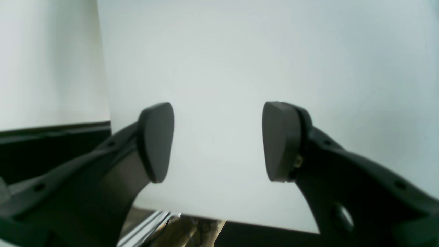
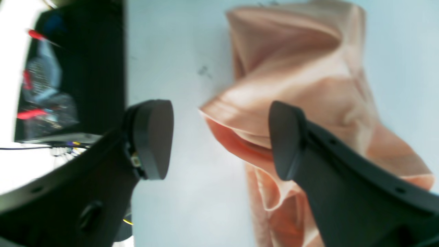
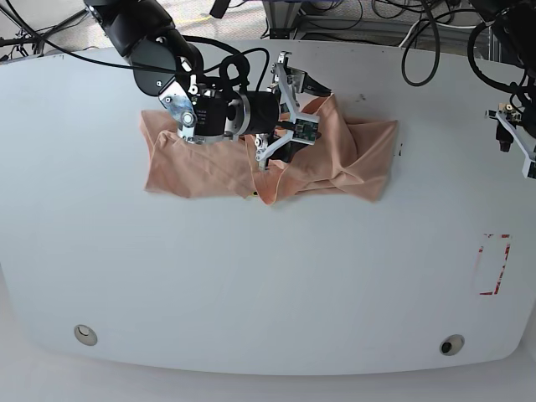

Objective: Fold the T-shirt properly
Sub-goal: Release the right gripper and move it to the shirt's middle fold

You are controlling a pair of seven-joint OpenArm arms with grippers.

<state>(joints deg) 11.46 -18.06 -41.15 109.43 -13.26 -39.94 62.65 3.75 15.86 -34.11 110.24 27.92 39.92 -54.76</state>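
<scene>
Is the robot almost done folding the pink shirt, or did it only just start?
Only started, it looks like. The T-shirt lies bunched and wrinkled on the white table, with no tidy fold showing. Right now the right claw hangs open over the shirt's middle, holding nothing. The left claw is open too, far off at the table's edge. Left to do: smoothing it flat and making all the folds.

A robotics lab or test workshop is indicated. A large white table with rounded corners and round holes near its front edge serves as the work surface. Black cables are seen bundled and trailing behind its far edge, beside metal frame parts. A red rectangle is marked on the tabletop. Exposed electronics with red wiring are glimpsed in the right wrist view.
</scene>
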